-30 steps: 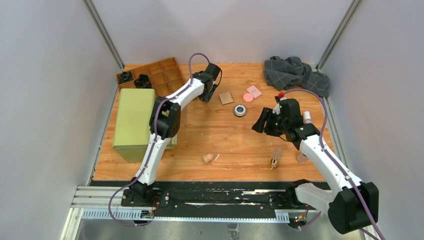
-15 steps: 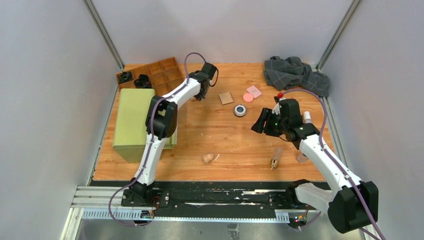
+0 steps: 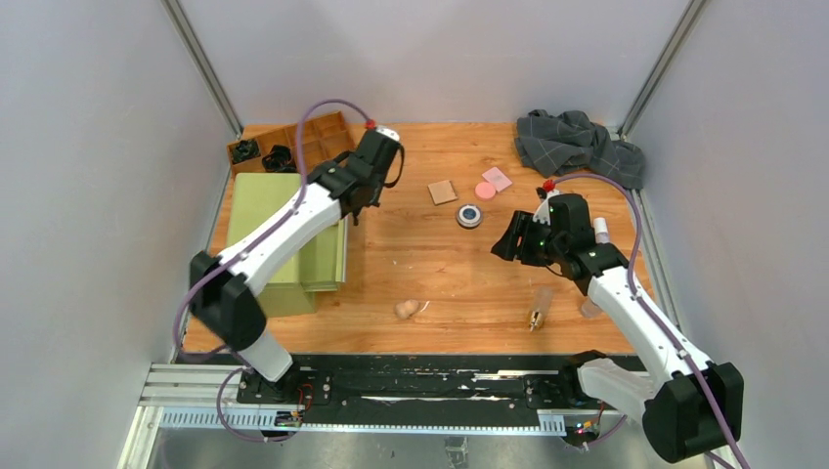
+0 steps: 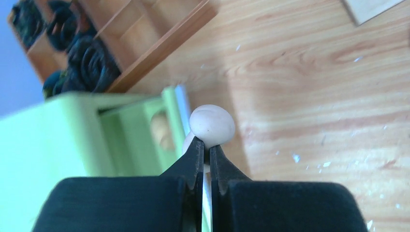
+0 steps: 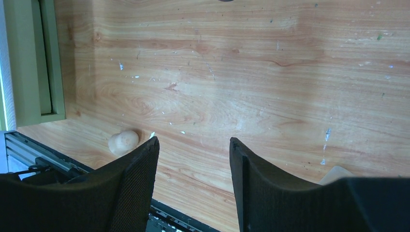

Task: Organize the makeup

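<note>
Seen from above, I am holding my left pincer at the green box. The tan square, compact and sponge are lying loose on the table.

At my left wrist, I am keeping the jaws pinched together, with a pale sponge held between the tips.

At my right wrist, my right pincer is hanging half spread and gripping nothing, with the sponge well away on the table.

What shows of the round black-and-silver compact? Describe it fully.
The round compact is a small disc, with a silver rim around a dark centre, seemingly metal. It lies flat on the wooden table, just on the near side of the pink disc and tan pad, touching neither. Only the table touches it.
</note>
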Robot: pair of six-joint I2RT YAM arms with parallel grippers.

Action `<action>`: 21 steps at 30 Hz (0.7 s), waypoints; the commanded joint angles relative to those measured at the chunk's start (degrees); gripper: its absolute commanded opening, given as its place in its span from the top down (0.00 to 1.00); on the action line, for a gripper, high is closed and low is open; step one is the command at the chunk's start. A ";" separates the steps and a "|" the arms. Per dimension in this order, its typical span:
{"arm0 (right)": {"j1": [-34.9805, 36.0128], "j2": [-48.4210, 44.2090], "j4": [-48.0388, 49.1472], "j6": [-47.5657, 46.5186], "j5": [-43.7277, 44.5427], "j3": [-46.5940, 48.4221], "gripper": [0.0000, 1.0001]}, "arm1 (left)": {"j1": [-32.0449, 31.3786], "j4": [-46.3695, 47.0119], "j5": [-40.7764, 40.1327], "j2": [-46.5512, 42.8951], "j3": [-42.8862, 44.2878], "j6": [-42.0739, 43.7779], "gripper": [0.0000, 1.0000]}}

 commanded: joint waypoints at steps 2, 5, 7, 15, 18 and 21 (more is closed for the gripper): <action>0.73 1.22 0.92 -2.81 -1.33 -0.10 0.45 | 1.06 -4.12 -7.60 -13.67 -13.02 -7.95 1.00; 0.70 2.87 2.86 -1.98 -2.43 -0.49 0.45 | 1.12 -4.72 -14.05 -17.04 -17.57 -9.01 1.00; 0.71 4.19 3.89 -1.35 -4.00 -0.35 0.45 | 1.31 -5.25 -15.36 -17.41 -18.87 -9.10 1.00; 0.80 3.61 3.73 1.40 -2.50 2.41 0.45 | 1.32 -10.36 -19.82 -15.74 -14.79 -14.68 0.13; 0.77 2.33 3.12 1.28 -0.93 2.17 0.43 | 0.69 -10.13 -16.96 -17.98 -11.93 -12.39 0.10; 0.78 1.53 1.85 0.86 1.35 1.40 0.42 | -4.13 -9.82 -16.75 -19.44 -9.32 -7.80 0.10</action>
